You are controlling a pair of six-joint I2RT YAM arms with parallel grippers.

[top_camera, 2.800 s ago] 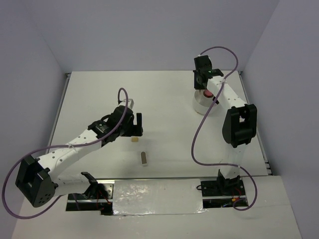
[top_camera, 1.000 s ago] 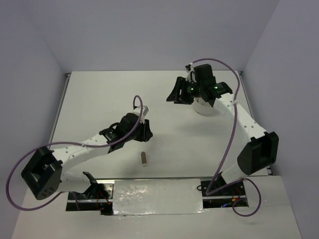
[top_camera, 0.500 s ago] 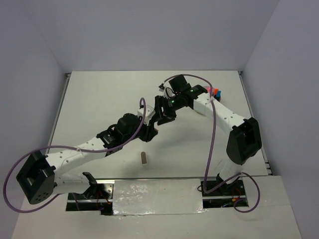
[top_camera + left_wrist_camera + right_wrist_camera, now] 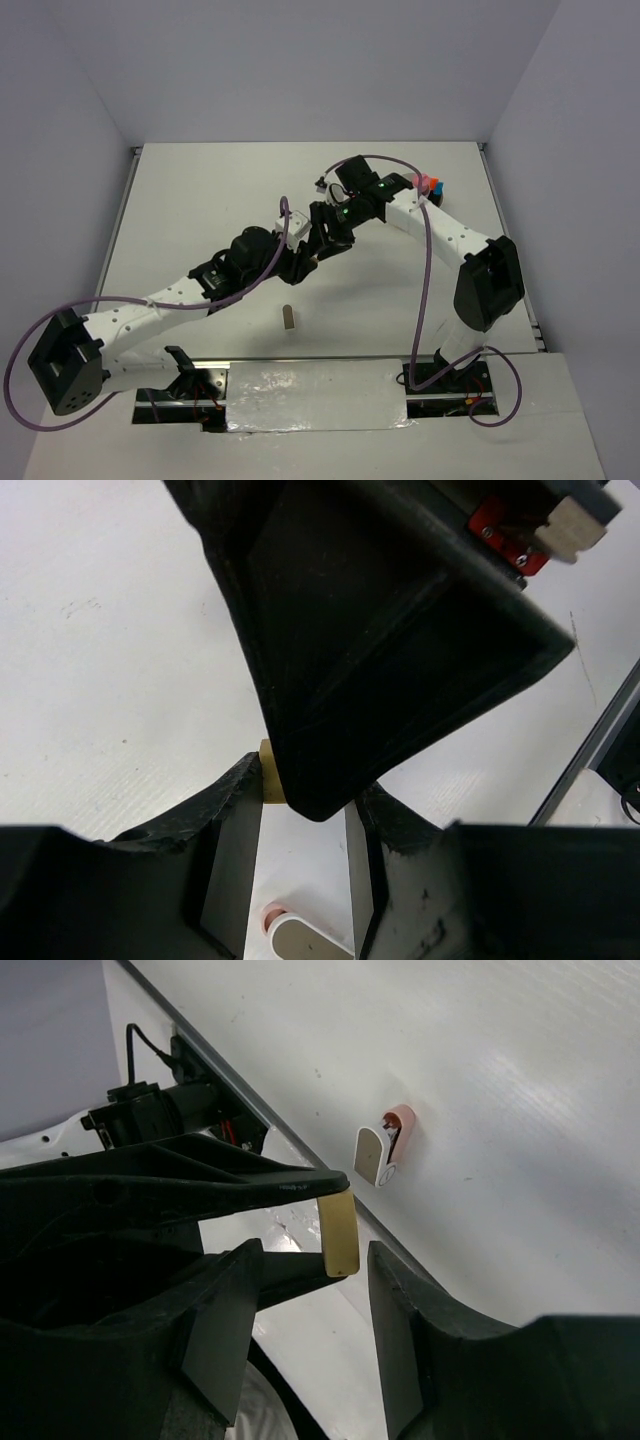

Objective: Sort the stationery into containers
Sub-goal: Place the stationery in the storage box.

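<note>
Hovering at centre, the left gripper (image 4: 300,264) pinches the tan block (image 4: 338,1235) while the right gripper (image 4: 322,240) holds its jaws apart around it, not touching. Sorting seems partway done: capped markers (image 4: 432,184) sit at two o'clock, and a pink-ended tube (image 4: 289,318) lies unsorted at six.

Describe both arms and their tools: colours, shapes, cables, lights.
The left arm and right arm have white links and black joints. A purple cable loops along each. The left tool and right tool have matte black wedge-shaped fingers. Green lights glow on the right wrist.
</note>
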